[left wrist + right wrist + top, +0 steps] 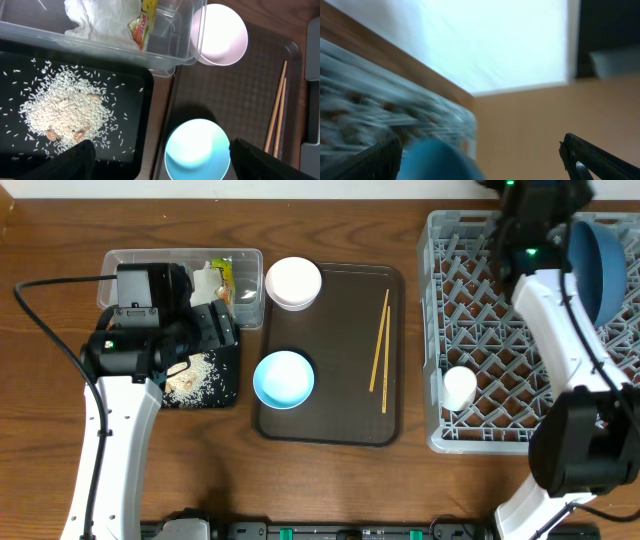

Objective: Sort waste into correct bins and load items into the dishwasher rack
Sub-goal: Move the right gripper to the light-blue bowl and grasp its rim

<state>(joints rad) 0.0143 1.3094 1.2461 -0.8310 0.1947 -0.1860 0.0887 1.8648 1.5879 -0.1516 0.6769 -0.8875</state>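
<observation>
I have my left hand [161, 162] pointing down, its fingers spread wide apart. My right arm [558, 330] stretches far forward; my right hand [482, 160] tilts upward, fingers likewise apart, though that view is blurred.

Worktop [330, 490] from above: bins left, brown tray centre, rack right.

Near the far left corner a clear tub [248, 300] holds crumpled tissue [205, 281] and a yellow-green wrapper [226, 275]. Touching its near side, a black tray [230, 385] carries a heap of rice grains [192, 375], partly covered by the left arm [120, 410]. On the brown serving tray [340, 310] sit a pale pink bowl [293, 283], a light blue bowl [283, 378] and chopsticks [380, 350]. The grey rack [480, 330] by the right edge holds a white cup [459, 388] and a dark blue bowl [600, 265] on edge, with the right arm [560, 320] reaching over it.
</observation>
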